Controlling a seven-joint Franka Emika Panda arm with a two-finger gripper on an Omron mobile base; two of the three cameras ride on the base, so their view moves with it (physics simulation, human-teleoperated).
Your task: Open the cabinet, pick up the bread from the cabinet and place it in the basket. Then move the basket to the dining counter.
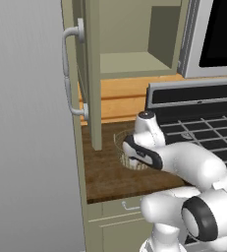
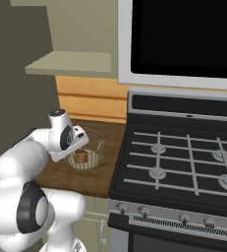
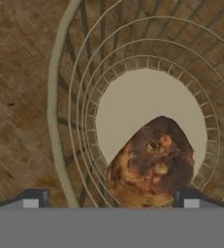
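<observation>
— Two things matter from the left base view: the cabinet (image 1: 129, 44) stands open with its shelf bare, and the basket (image 1: 127, 156) sits on the wood worktop (image 1: 110, 177) below, half hidden by the arm. How will it handle?

— Light, I judge — thin wire mesh, probably a bit springy, so a hard squeeze might bend it.

— And the right base view?

— The gripper (image 2: 78, 140) hangs over the basket's near rim, just left of the stove (image 2: 184, 172). The bread (image 2: 82, 157) shows as a small orange lump through the mesh, lying on the basket floor.

— The hand view?

— Looking straight down: the bread lies inside the basket, against the near wall. The fingertips (image 3: 33, 199) stand wide apart, holding nothing, one outside the rim, one over the inside.

— Where to grip?

— The flared rim seems the stiffest place; pinching it between the fingers looks best. The bread may roll if the basket tilts.
</observation>
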